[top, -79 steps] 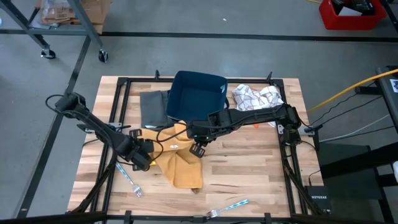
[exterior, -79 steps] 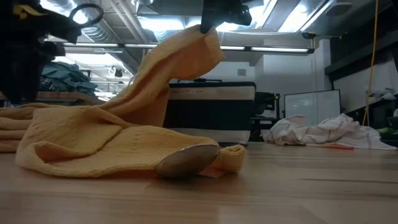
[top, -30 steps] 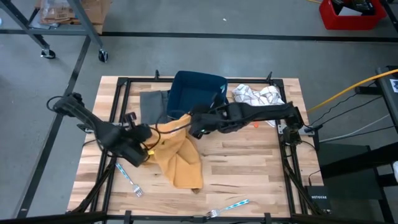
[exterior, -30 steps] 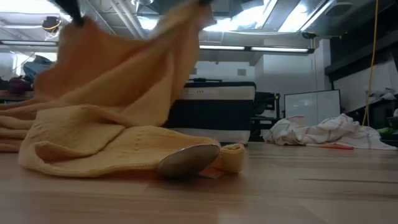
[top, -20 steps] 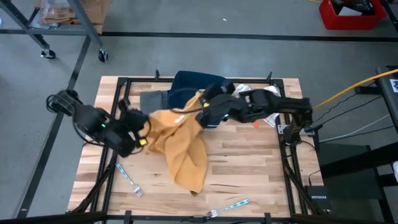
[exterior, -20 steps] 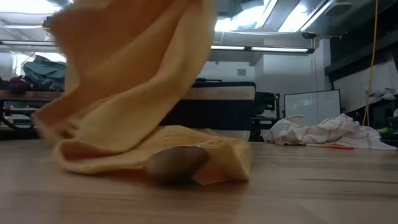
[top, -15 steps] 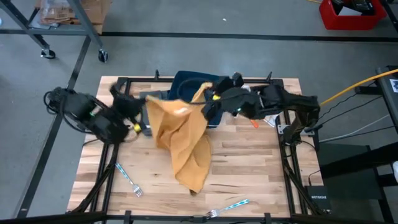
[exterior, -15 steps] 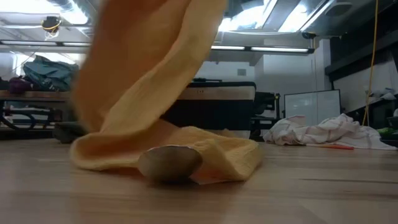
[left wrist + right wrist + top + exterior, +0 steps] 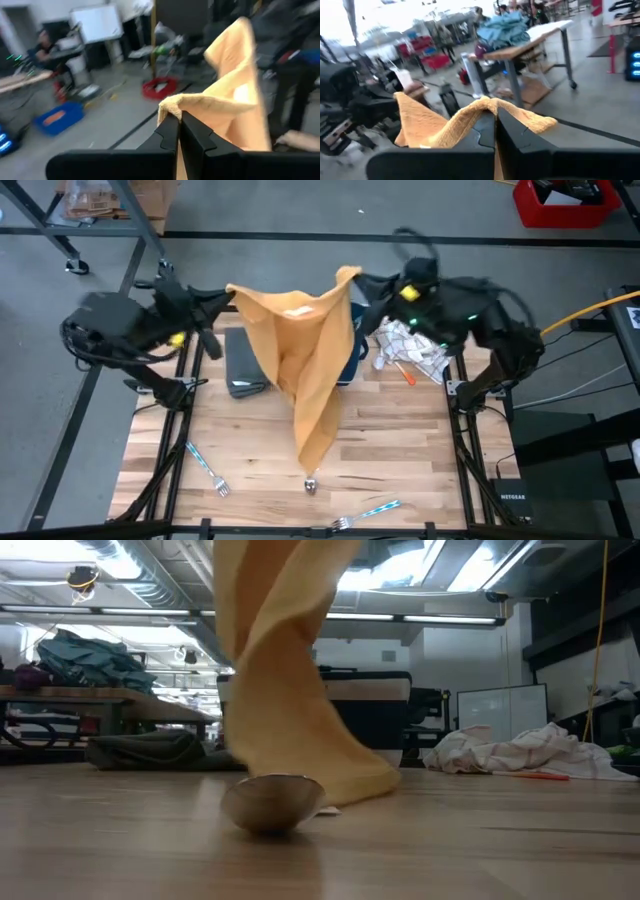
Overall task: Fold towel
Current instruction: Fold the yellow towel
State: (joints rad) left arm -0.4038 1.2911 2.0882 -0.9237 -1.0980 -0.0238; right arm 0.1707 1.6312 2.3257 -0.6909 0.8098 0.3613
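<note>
Yellow cloth, the towel [image 9: 305, 350], hangs in the air above the far half of the wooden counter [image 9: 400, 450], stretched between 2 raised arms. The left end effector [image 9: 222, 298] is clamped tight on 1 upper corner, and the right end effector [image 9: 355, 280] is pinched closed on the other upper corner. Between them the top edge sags a little, and the rest of the fabric drapes down in a narrowing fold toward the near side. In the low view its bottom end [image 9: 340, 775] touches the counter just behind a metal spoon [image 9: 272, 802].

In the left wrist view, the closed fingers [image 9: 167, 135] grip a bunched corner of the towel [image 9: 225, 105]. The right wrist view shows the same: closed fingers [image 9: 490, 130] with the fabric [image 9: 470, 117] spilling over both sides.

Behind the hanging cloth lie a grey folded cloth [image 9: 245, 365] and a dark blue bin [image 9: 350, 350]. A white patterned cloth [image 9: 410, 345] sits toward the right. 2 forks [image 9: 205, 465] [image 9: 365, 513] lie near the front edge.
</note>
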